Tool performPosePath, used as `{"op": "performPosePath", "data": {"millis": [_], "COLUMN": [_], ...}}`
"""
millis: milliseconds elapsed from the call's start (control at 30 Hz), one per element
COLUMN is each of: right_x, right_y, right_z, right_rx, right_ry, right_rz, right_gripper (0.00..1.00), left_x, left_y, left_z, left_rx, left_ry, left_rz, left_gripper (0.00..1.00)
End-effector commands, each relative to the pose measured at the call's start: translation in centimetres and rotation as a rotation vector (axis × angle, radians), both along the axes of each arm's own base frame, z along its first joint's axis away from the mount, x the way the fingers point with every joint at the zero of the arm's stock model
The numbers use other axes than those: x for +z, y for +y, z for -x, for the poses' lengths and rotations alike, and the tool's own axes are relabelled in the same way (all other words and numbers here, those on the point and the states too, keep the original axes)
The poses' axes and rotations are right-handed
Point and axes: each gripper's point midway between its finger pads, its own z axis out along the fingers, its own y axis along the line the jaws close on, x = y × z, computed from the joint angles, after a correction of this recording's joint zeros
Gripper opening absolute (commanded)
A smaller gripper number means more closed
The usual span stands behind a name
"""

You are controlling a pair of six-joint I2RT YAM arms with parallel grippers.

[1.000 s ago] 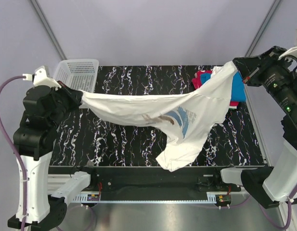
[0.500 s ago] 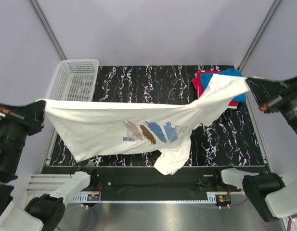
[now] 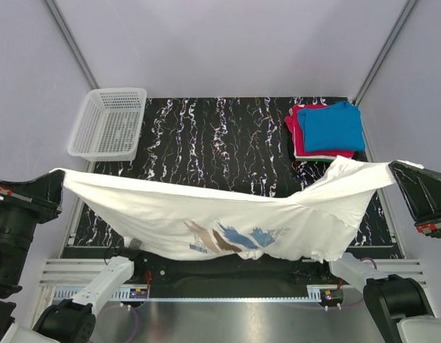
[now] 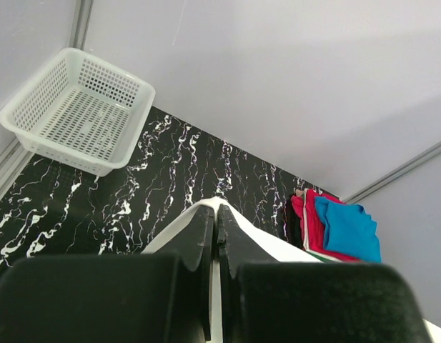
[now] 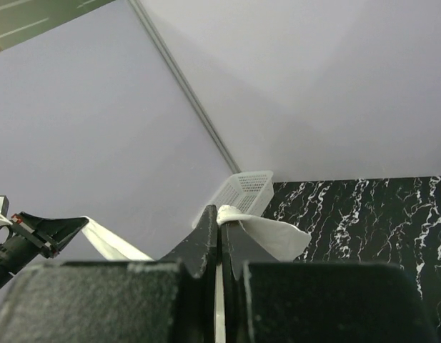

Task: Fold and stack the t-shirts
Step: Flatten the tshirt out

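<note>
White t-shirt (image 3: pixel 227 214) spread L-R over worktop (image 3: pixel 206 136) 6 o'clock edge, mid sagging. Left gripper (image 3: pixel 61 180) and right gripper (image 3: pixel 392 168): jaws clenched on corners. Lower evenly, keep tension, avoid stack (image 3: pixel 327 128) at 2 o'clock.

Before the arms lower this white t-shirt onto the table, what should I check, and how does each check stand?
1. Left gripper shut on the white t-shirt: ok.
2. Right gripper shut on the shirt's other end: ok.
3. Shirt stretched flat between them: not ok, it sags and bunches low in the middle.
4. Bare table to lay it on: ok, there is room between the basket and the folded stack.
5. Shirt clear of the folded stack: cannot tell, its raised edge lies close beside the stack in the top view.
</note>
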Motion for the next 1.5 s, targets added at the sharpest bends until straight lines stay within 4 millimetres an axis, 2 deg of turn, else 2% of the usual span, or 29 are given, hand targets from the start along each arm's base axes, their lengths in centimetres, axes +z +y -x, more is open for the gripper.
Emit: {"op": "performPosePath", "data": {"millis": [0,100,267,300,333,367,400,433,467,500,533,567,600,633,767,867,900,967,1033,1067,1133,1167,1233,1300,1333,1367,1400,1433,1467], "right_x": [0.4,-0.1,-2.3,-3.7,-4.1,-4.9,-6.6,-6.6,-7.1,-8.9,-9.4,-10.2,-11.8,-12.2,-16.2,-18.0,-18.8,-20.1,-21.3,-22.0,-23.6,-24.3,-25.7,-27.2,-27.7,-29.1,-29.6,-29.9,-31.2], "right_y": [0.9,0.1,-1.3,-1.5,-1.6,-1.7,-1.7,-1.8,-1.8,-1.8,-1.7,-1.6,-1.4,-1.2,-0.6,-1.0,-1.0,-0.9,-0.7,-0.6,-0.3,-0.1,0.0,0.4,0.6,0.8,0.8,1.1,1.2], "right_z": [-2.4,-5.3,-11.6,-13.6,-15.0,-16.2,-18.0,-19.1,-19.9,-21.5,-22.7,-23.7,-24.8,-26.0,-29.6,-32.0,-33.1,-34.4,-36.1,-36.7,-38.4,-39.0,-40.7,-42.2,-42.8,-43.8,-44.4,-44.9,-45.8], "right_rx": [0.037,-0.043,-0.180,-0.206,-0.222,-0.233,-0.250,-0.260,-0.271,-0.280,-0.285,-0.284,-0.281,-0.283,-0.277,-0.317,-0.323,-0.329,-0.332,-0.330,-0.327,-0.323,-0.323,-0.313,-0.306,-0.302,-0.302,-0.295,-0.291], "right_ry": [0.035,0.074,0.187,0.242,0.256,0.279,0.335,0.325,0.335,0.382,0.390,0.411,0.452,0.455,0.530,0.564,0.579,0.600,0.615,0.627,0.653,0.662,0.679,0.691,0.697,0.720,0.726,0.726,0.748], "right_rz": [-0.014,0.011,0.079,0.105,0.112,0.122,0.143,0.147,0.152,0.171,0.173,0.178,0.189,0.188,0.203,0.214,0.220,0.233,0.240,0.246,0.252,0.258,0.263,0.272,0.274,0.287,0.289,0.294,0.306], "right_gripper": [0.00,0.00,0.00,0.00,0.00,0.00,0.00,0.00,0.00,0.00,0.00,0.00,0.00,0.00,0.00,0.00,0.00,0.00,0.00,0.00,0.00,0.00,0.00,0.00,0.00,0.00,0.00,0.00,0.00], "left_x": [-4.9,-6.5,-7.6,-8.0,-7.7,-9.1,-9.7,-9.8,-11.1,-11.8,-12.0,-13.2,-13.6,-13.7,-16.3,-18.3,-18.4,-20.4,-21.3,-22.6,-23.3,-24.5,-25.6,-25.9,-27.0,-27.3,-27.0,-28.1,-28.3], "left_y": [0.1,-0.1,0.1,-0.1,-0.2,-0.3,-0.5,-0.6,-0.7,-0.9,-1.0,-1.0,-1.0,-0.9,-1.2,-1.5,-1.5,-1.7,-1.8,-1.9,-2.1,-2.3,-2.5,-2.8,-3.0,-3.2,-3.3,-3.5,-3.6], "left_z": [-0.3,-2.6,-6.6,-7.5,-8.5,-9.6,-10.4,-11.5,-12.3,-13.2,-14.1,-15.1,-15.6,-16.4,-19.4,-22.0,-23.1,-24.9,-26.5,-27.6,-29.1,-30.1,-31.8,-33.1,-33.9,-34.5,-35.1,-35.8,-36.2], "left_rx": [0.003,0.028,0.091,0.093,0.101,0.108,0.110,0.110,0.114,0.114,0.111,0.118,0.121,0.125,0.132,0.131,0.131,0.133,0.137,0.135,0.136,0.133,0.133,0.129,0.121,0.119,0.118,0.113,0.112], "left_ry": [0.209,0.304,0.377,0.393,0.369,0.408,0.419,0.407,0.444,0.467,0.464,0.502,0.514,0.507,0.553,0.578,0.562,0.605,0.612,0.649,0.651,0.674,0.683,0.675,0.702,0.707,0.700,0.724,0.728], "left_rz": [-0.055,-0.058,-0.076,-0.080,-0.072,-0.086,-0.089,-0.089,-0.104,-0.117,-0.135,-0.159,-0.173,-0.190,-0.249,-0.296,-0.312,-0.348,-0.371,-0.390,-0.406,-0.419,-0.436,-0.444,-0.456,-0.460,-0.462,-0.469,-0.472], "left_gripper": [0.00,0.00,0.00,0.00,0.00,0.00,0.00,0.00,0.00,0.00,0.00,0.00,0.00,0.00,0.00,0.00,0.00,0.00,0.00,0.00,0.00,0.00,0.00,0.00,0.00,0.00,0.00,0.00,0.00]}}
